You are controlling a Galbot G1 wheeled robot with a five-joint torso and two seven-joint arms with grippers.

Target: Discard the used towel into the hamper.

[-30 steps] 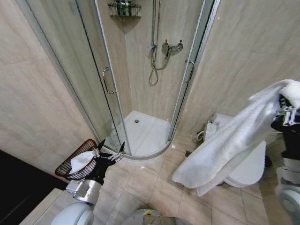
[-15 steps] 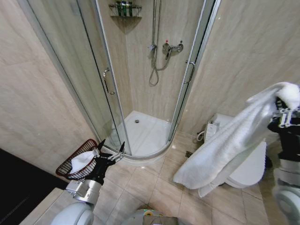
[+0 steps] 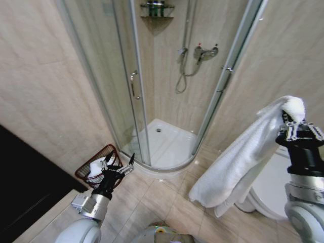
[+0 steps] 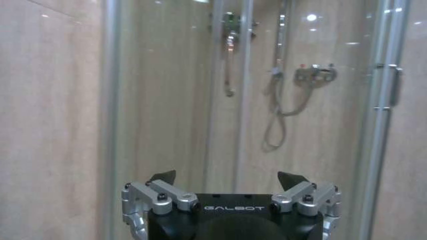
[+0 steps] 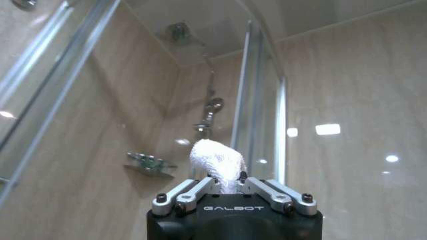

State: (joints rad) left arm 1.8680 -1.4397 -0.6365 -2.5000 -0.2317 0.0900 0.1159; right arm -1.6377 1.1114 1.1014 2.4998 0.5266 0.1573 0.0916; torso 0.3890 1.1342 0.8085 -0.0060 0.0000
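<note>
GALBOT-marked right hand grips white towel.

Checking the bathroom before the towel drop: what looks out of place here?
Nothing: the hamper on the floor by the shower door stands upright, white cloth already inside. The towel hangs from the shut right tool; the open left tool hovers near the hamper.

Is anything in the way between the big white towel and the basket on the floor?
Nothing on the floor blocks it, but the left gripper, open, hangs right beside the hamper on the towel's side. The right gripper holds the towel far across the room.
</note>
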